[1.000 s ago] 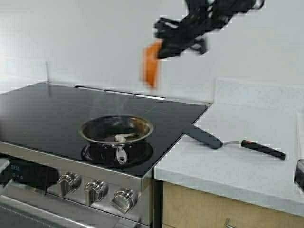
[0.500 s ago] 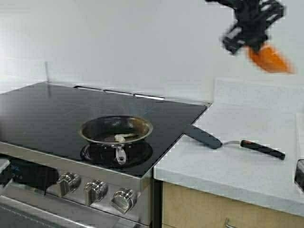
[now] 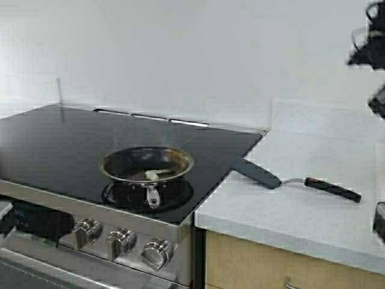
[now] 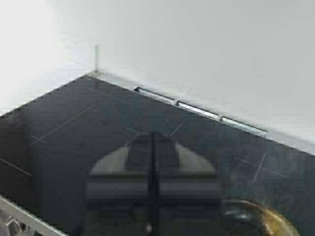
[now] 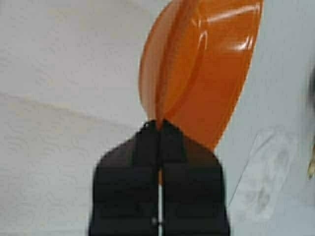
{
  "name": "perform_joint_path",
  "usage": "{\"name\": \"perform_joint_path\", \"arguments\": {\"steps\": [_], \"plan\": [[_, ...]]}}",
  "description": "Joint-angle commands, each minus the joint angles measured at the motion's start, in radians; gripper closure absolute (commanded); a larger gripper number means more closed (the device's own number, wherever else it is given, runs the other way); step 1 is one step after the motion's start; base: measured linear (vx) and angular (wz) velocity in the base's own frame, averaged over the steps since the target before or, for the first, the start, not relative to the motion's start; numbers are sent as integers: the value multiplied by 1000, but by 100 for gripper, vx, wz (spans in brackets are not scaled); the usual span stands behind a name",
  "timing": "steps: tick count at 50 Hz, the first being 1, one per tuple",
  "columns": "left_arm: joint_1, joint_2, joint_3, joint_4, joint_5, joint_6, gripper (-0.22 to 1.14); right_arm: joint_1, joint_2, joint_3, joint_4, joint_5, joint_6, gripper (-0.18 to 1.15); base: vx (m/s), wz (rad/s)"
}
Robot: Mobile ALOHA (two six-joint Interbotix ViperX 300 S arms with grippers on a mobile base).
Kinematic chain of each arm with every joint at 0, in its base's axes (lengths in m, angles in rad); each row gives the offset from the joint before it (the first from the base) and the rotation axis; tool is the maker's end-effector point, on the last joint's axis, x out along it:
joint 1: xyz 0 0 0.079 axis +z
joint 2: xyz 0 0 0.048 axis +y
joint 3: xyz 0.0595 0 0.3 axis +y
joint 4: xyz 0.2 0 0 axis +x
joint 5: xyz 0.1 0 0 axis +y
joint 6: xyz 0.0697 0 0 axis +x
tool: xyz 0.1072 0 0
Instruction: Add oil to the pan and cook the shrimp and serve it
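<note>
Overhead, the right end effector (image 5: 158, 129) pinches the orange bowl's (image 5: 206, 64) rim.

My right arm (image 3: 372, 57) is cut off at the high view's edge. Orange bowl (image 5: 206, 64) runs past the wrist frame. Pan (image 4: 261, 219) clipped at left wrist's corner.

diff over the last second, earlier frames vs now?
The right arm swung from above the stove's back edge toward the robot's right, carrying the orange bowl; it now sits at the high view's right edge, the right pincer still shut on the bowl's rim. Unchanged: the pan with the shrimp on the cooktop, the spatula on the counter, the left pincer shut.
</note>
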Motion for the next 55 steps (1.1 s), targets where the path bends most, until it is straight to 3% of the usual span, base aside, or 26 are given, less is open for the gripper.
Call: {"name": "perform_joint_path", "arguments": {"steps": [1, 20, 44, 49, 55], "plan": [[-2, 9, -12, 0, -5, -2, 89, -55, 66, -74, 2, 11, 11, 91, 0, 0], [-2, 8, -14, 0, -5, 0, 89, -163, 199, -236, -2, -25, -176, 91, 0, 0], [-2, 11, -12, 0, -5, 3, 89, -178, 350, -298, -8, -84, -227, 88, 0, 0], [-2, 11, -12, 0, -5, 3, 89, -178, 351, -318, 20, -84, -227, 69, 0, 0], [-2, 12, -12, 0, -5, 2, 89, -187, 350, -354, 129, -77, -236, 21, 0, 0]]}}
